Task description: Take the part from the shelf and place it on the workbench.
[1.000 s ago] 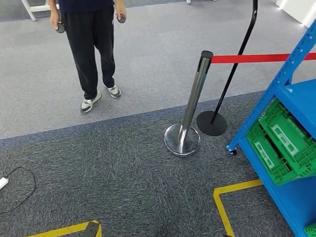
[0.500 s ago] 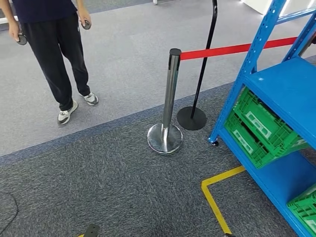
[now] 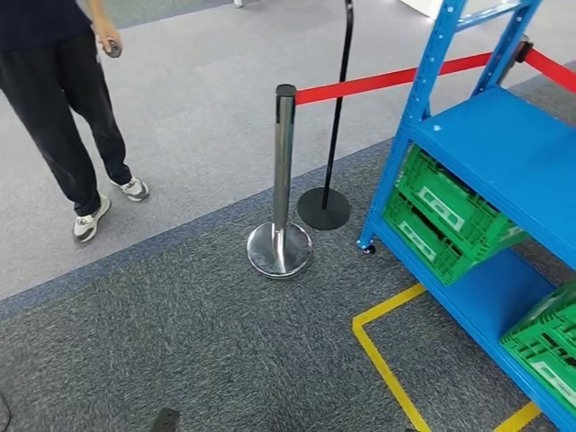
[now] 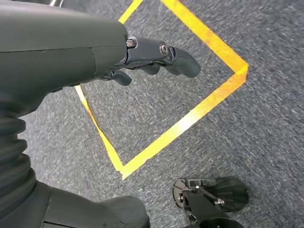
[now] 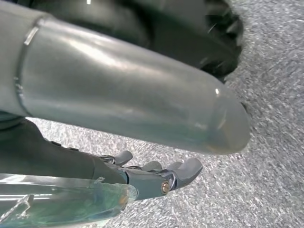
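Both hands, left hand (image 4: 143, 57) and right hand (image 5: 150, 175), hang empty, fingers loosely apart. Shelf (image 3: 502, 153) at 2 o'clock: square up to it before reaching.

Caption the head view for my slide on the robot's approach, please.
Head view: blue shelf holding green crates, beside a chrome post with red belt; a person stands nearby.
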You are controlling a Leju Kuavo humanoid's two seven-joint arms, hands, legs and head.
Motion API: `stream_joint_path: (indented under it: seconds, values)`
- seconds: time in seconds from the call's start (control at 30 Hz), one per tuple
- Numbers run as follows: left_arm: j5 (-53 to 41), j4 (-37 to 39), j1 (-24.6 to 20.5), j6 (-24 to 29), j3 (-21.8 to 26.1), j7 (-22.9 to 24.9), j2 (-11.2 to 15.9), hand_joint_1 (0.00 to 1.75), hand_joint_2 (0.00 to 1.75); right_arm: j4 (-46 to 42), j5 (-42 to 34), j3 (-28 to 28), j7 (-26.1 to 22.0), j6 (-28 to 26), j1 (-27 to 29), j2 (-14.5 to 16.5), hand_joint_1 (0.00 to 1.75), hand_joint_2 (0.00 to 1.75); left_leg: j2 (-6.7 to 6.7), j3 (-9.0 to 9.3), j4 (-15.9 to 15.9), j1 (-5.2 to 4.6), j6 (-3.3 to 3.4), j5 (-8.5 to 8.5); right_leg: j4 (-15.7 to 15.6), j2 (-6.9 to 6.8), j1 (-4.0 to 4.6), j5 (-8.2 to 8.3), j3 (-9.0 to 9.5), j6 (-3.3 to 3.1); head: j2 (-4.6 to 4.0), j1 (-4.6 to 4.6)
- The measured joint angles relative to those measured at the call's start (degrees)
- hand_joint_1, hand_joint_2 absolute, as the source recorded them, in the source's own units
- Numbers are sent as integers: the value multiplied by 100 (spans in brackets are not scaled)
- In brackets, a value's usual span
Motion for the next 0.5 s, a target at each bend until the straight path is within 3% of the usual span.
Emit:
stream_joint_path:
  seconds: [0.1, 0.17, 0.27, 0.3, 0.33, 0.37, 0.4, 0.47, 0.5]
  values:
    - [5, 0, -19, -4, 0, 0, -3, 0, 175, -1, 0, 0, 1, 5, 3, 0, 0, 0, 71, 22, -16, 8, -92, -6, -90, 79, 24, 22, 31, -103, 0, -3]
    - [8, 0, -26, -19, 0, -1, -5, 0, 175, -1, -2, 0, -1, 4, -3, -1, 0, 0, -58, -40, 148, 25, -158, -144, -127, 163, 1, 52, 37, -176, 0, -11]
    - [9, 1, -12, -41, 0, 2, -1, 0, 175, -1, -7, 0, -8, 15, -22, 1, 0, 0, -284, -520, 1165, 32, -206, -664, -142, 300, -20, 69, 29, -236, 0, -28]
    - [9, 2, -5, -41, 0, 5, 1, 0, 175, -1, -7, 0, -8, 24, -21, 2, 0, 0, -300, -683, 1482, 34, -211, -764, -142, 354, -22, 70, 25, -240, 0, -28]
    - [9, 2, 1, -37, 0, 8, 3, 0, 175, -1, -7, 0, -8, 32, -16, 3, 0, 0, -309, -769, 1623, 36, -213, -754, -142, 411, -25, 72, 24, -238, 0, -28]
    - [8, 2, 3, -32, 0, 13, 4, 0, 175, -1, -8, 0, -8, 37, -11, 4, 0, 0, -320, -741, 1530, 42, -212, -621, -141, 472, -31, 76, 27, -232, 0, -27]
    - [5, 2, 4, -28, 0, 16, 5, 0, 175, -2, -9, 0, -8, 44, -9, 6, 0, 0, -345, -613, 1240, 53, -214, -413, -141, 534, -40, 82, 30, -220, 0, -27]
    - [1, 2, 1, -23, 0, 23, 8, 0, 175, -4, -11, 0, -8, 51, -14, 9, 0, 0, -566, -251, 447, 106, -230, -44, -124, 658, -44, 91, 16, -169, 0, -33]
    - [-1, 2, -1, -23, 0, 26, 6, 0, 175, -5, -11, 0, -8, 52, -19, 10, 0, 0, -679, -134, 175, 129, -228, 36, -118, 712, -40, 101, -5, -135, 0, -35]
